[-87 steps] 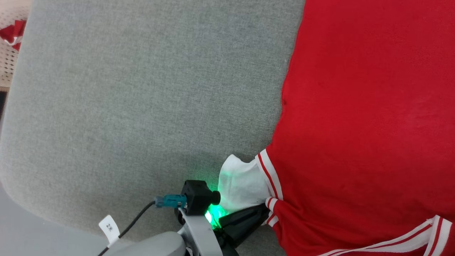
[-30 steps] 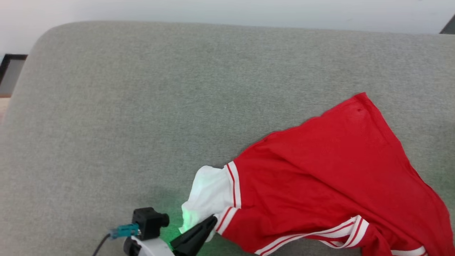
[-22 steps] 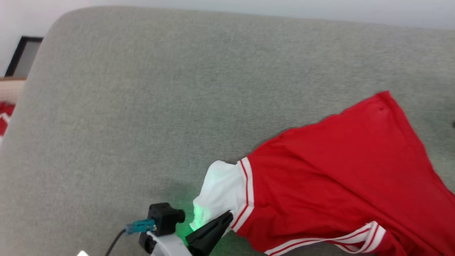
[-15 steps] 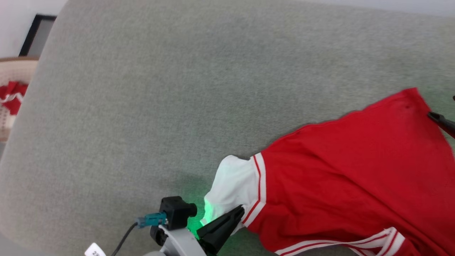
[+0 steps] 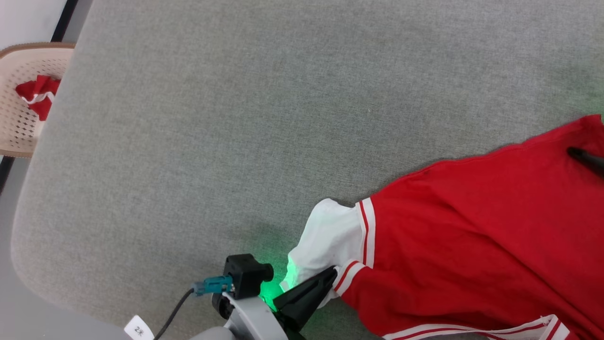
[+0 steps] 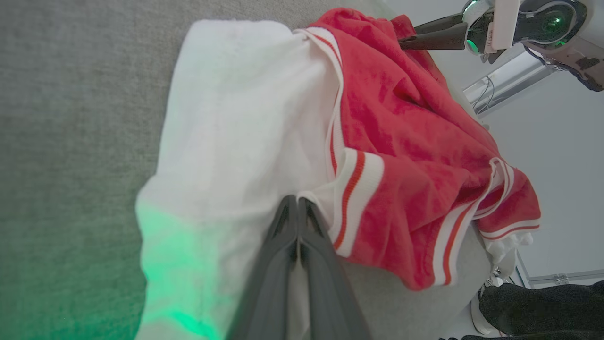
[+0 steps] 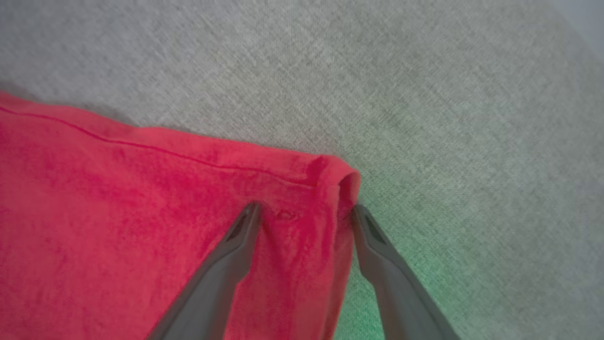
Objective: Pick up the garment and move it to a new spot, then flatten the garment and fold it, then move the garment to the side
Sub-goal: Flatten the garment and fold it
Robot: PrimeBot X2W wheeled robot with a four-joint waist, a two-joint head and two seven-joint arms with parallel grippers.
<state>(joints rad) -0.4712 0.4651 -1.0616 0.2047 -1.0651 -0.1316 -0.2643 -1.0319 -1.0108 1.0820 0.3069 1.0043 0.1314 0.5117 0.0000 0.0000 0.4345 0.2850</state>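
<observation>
Spread jaws astride garment corner

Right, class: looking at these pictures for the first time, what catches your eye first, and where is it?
The bright red jersey, sprawled over the lower right of the grey cushion, grabs the eye first. At its white sleeve, the left claw is pinched shut on the fabric, while the open right claw straddles the jersey's red corner on the opposite side.
</observation>
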